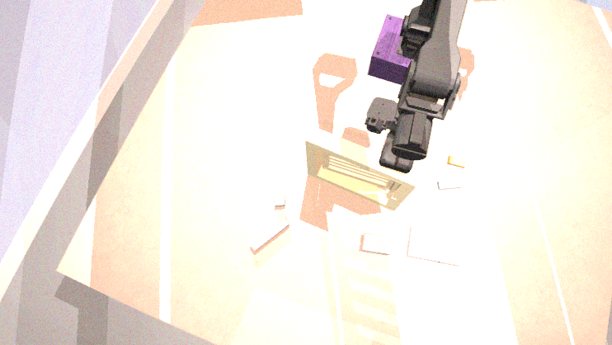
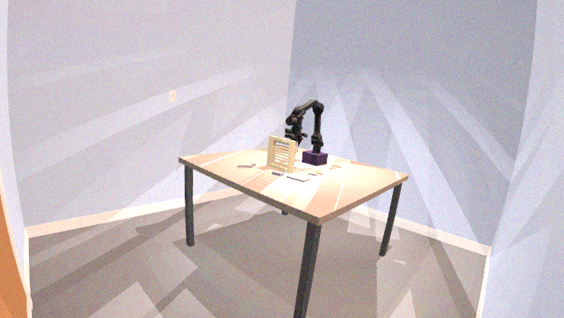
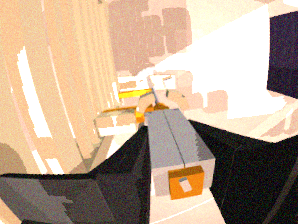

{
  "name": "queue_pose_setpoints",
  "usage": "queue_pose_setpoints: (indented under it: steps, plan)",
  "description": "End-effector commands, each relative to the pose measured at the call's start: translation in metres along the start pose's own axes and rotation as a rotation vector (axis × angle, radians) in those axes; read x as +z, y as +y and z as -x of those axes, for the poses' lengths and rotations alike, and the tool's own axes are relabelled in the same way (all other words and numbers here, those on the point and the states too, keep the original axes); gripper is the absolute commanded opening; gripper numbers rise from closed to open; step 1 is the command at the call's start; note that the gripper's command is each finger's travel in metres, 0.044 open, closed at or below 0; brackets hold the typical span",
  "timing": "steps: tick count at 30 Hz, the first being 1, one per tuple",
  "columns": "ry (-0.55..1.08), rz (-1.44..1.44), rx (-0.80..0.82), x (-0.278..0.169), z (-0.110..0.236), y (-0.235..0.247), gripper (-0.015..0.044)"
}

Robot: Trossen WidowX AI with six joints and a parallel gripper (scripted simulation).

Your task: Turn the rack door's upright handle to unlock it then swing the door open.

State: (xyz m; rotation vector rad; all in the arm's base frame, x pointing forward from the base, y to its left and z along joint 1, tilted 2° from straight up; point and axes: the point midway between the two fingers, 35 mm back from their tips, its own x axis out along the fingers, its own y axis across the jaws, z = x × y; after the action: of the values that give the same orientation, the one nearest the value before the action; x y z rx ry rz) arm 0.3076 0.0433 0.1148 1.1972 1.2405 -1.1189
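The pale wooden rack frame stands upright on the table. Its slatted door shows at the left of the wrist view; how far open it stands I cannot tell. The upright handle, two grey grips pressed together with an orange end between them, has its top end toward the wrist camera. My gripper is shut on the handle, a black finger on each side. From outside, the gripper is beside the frame's handle end, with its fingertips hidden. How far the handle is turned is unclear.
The arm's purple base block stands behind the frame. A yellow block and a small pale piece lie near the handle end. Flat pale pieces and a thin bar lie on the opposite side.
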Motion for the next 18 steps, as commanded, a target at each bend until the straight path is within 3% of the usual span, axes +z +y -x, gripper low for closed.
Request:
queue_pose_setpoints:
  steps: [1, 18]
  plan:
    - [-0.002, 0.082, 0.004, 0.002, 0.000, -0.004, 0.0021]
    - [-0.004, 0.399, 0.000, 0.017, 0.000, -0.035, 0.0021]
